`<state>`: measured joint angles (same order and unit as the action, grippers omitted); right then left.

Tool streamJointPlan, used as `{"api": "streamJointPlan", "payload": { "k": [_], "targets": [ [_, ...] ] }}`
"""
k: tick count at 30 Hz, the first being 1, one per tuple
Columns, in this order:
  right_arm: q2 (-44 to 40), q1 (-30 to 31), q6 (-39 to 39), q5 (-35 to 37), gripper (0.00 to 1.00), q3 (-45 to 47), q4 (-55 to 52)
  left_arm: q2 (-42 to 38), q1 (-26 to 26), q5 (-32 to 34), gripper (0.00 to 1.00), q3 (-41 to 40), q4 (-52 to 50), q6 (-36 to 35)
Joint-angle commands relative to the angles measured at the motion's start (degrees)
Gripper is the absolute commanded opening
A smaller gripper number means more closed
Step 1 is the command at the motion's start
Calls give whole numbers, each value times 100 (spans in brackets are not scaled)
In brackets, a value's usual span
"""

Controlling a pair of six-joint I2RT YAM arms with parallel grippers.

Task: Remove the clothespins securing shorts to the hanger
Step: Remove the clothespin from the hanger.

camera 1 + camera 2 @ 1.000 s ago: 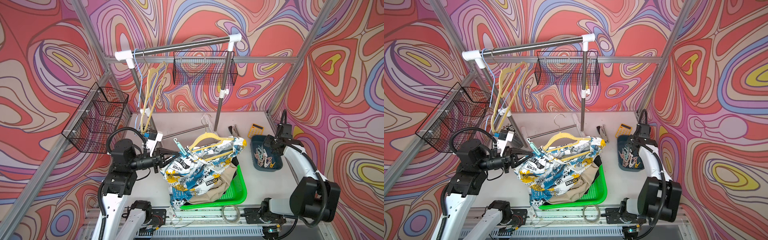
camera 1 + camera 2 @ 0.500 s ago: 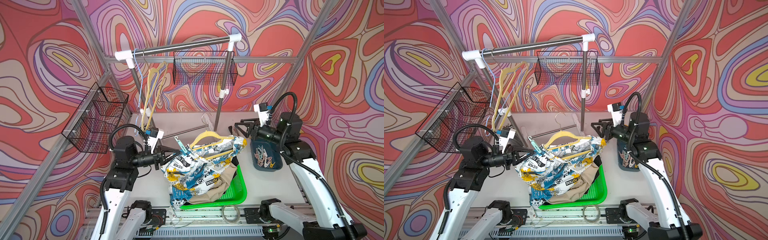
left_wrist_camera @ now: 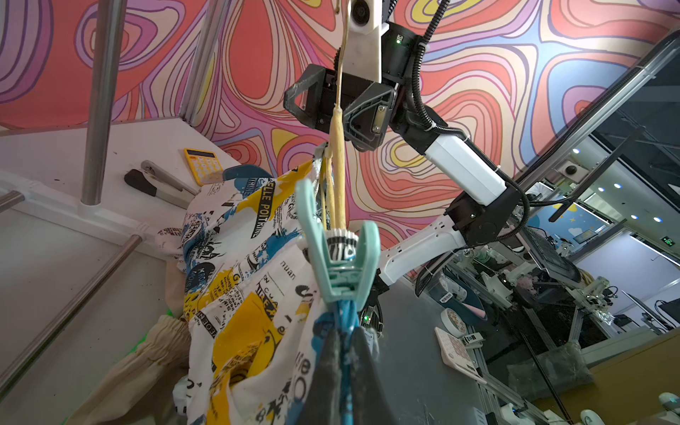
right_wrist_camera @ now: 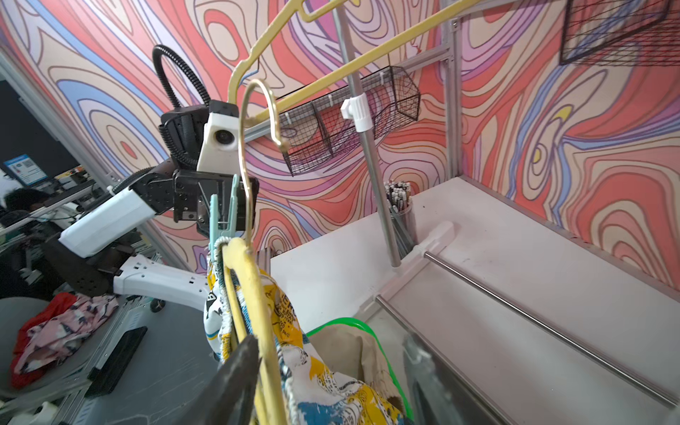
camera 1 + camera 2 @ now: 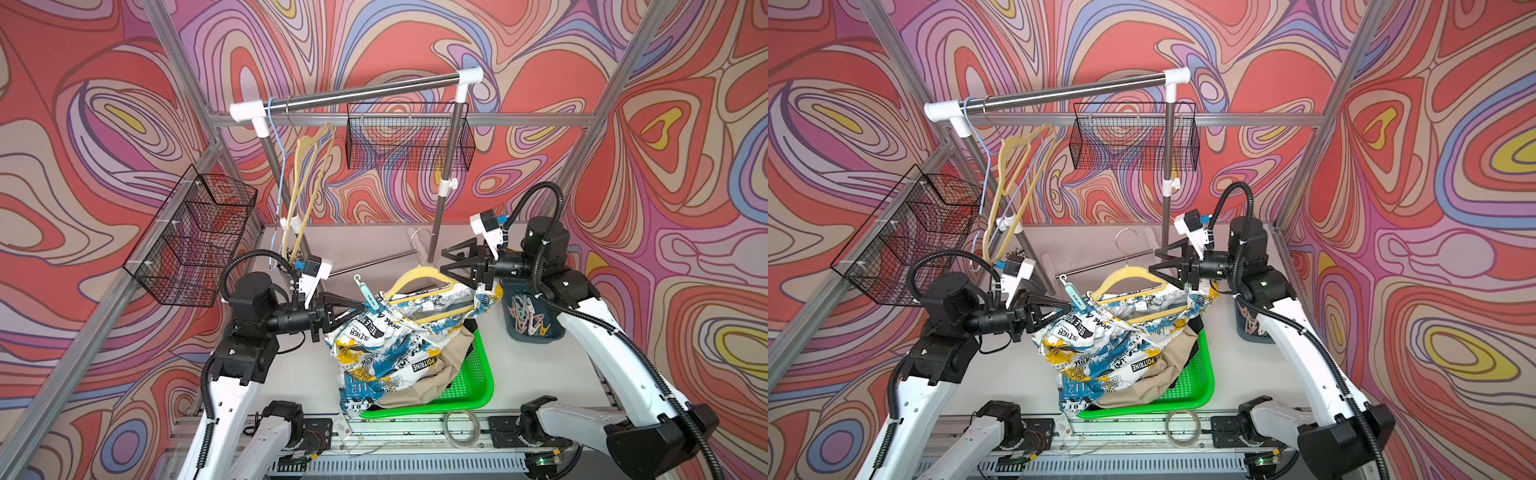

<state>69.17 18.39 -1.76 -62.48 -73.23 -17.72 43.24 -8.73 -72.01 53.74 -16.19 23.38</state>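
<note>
So, the left gripper [image 5: 360, 309] is clamped fully shut on a corner of the white shorts with the blue, yellow and black newspaper-style print [image 5: 386, 345]. It grips right at the foot of a slim mint-green plastic clothespin [image 5: 365, 292]. That pin stands handles-up and pinches the waistband onto one end of a yellow flocked hanger with a metal hook [image 5: 1123, 274]. In the left wrist view the dark fingers [image 3: 327, 368] meet just under the pin's spring. Whether they also catch the pin's tip can't be told.

The right gripper [image 5: 444, 261] sits at the hanger's other end with its jaws standing well apart. In the right wrist view the hanger's arm and the gathered waistband run up between the two fingers. They're close against one finger [image 4: 235, 371] and clear of the other, so nothing's gripped there.

The printed shorts hang off the hanger above the table. Their lower part drapes down over a bright green perforated plastic tray [image 5: 486, 374]. Plain beige shorts [image 5: 432, 374] lie crumpled in that tray underneath.

Beside the right arm there's a dark blue-grey bin [image 5: 536, 336] holding a bunch of loose pink and mint clothespins [image 5: 525, 318]. Behind it all stands a steel clothes rail [image 5: 361, 89] with a few more hangers [image 5: 305, 174] hooked near one end.
</note>
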Motion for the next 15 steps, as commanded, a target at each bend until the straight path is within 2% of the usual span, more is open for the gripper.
{"api": "streamJointPlan", "payload": {
  "k": [1,15],
  "targets": [
    [-1,145,501,-392,62,-150,-122,8,-63,-173,0,33,310,44],
    [125,380,673,-748,44,-239,-179,79,-119,-163,0,-11,393,33]
  ]
}}
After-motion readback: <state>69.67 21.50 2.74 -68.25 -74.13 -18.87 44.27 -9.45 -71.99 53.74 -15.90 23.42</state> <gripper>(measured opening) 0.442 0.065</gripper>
